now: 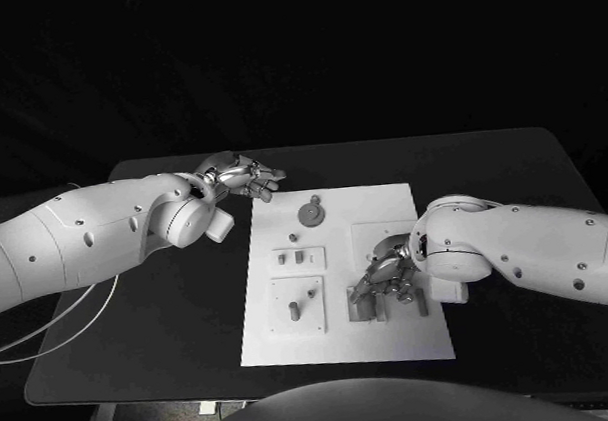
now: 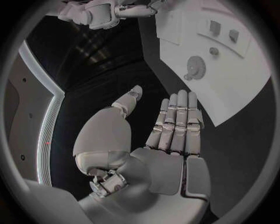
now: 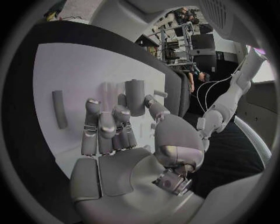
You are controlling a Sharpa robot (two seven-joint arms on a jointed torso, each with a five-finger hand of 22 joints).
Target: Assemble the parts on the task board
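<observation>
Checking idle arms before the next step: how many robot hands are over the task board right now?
1. The right robot hand is over the task board, at its near right part. The left robot hand hangs beyond its far left corner, holding nothing.

My left hand (image 1: 239,179) is silver with darker grey seams, and the arm (image 1: 76,237) behind it is plain white with a few small dark dots. My right hand (image 1: 386,275) is the same silver metal, its arm (image 1: 540,248) white and dotted likewise. The table (image 1: 156,325) under me is flat black, unpatterned. The task board (image 1: 349,342) at the table's middle is white. The parts on it are grey: a grey gear (image 1: 311,212) near the board's far edge, small grey pegs (image 1: 300,257) on a white block, and a grey bar (image 3: 59,109) near the board's edge.
</observation>
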